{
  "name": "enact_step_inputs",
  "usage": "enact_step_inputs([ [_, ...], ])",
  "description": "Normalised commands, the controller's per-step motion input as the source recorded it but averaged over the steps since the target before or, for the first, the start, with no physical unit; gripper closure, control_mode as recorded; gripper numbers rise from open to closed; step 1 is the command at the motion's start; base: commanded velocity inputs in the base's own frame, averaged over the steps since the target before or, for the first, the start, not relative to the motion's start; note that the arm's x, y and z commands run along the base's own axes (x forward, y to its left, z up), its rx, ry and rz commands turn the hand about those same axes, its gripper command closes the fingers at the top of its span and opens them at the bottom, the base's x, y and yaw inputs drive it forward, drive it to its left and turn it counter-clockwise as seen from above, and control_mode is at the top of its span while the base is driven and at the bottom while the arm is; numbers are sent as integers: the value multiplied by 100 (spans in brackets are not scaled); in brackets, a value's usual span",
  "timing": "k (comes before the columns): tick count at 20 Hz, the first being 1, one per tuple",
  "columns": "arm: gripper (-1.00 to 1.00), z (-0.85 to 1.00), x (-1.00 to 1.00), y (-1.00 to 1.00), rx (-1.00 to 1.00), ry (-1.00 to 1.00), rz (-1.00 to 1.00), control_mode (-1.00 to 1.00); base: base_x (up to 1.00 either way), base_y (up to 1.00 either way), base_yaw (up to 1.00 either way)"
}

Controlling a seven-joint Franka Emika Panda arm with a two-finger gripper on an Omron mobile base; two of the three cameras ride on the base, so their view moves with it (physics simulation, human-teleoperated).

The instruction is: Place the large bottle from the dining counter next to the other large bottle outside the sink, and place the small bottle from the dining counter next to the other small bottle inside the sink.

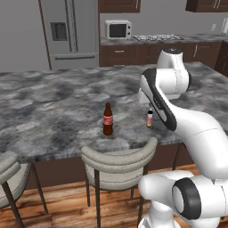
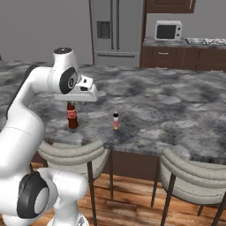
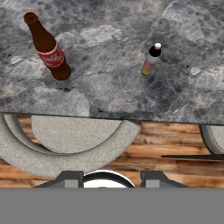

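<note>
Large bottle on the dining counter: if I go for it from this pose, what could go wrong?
The large bottle is tall and narrow, standing upright near the dining counter edge; a glancing touch could tip it off. The small bottle stands upright well off to its right, so only a wide sweep might knock it. A stool sits right below that edge, and the gripper is above it, so a low approach could catch the backrest.
</note>
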Motion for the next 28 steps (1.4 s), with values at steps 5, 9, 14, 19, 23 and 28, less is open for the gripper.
enact_step_inputs([
  [5, -100, 0, 0, 4, 1, -2, 0, -100, 0, 0, 0],
  [9, -100, -2, 0, 9, 6, -3, 0, -100, 0, 0, 0],
  [14, -100, -2, 0, 13, 8, -6, 0, -100, 0, 0, 0],
  [19, -100, 0, -1, 28, 5, -10, 1, -100, 0, 0, 0],
  [23, -100, -6, -1, 36, 0, -8, 2, -100, 0, 0, 0],
  [28, -100, -17, 0, 26, 0, -8, 0, -100, 0, 0, 0],
])
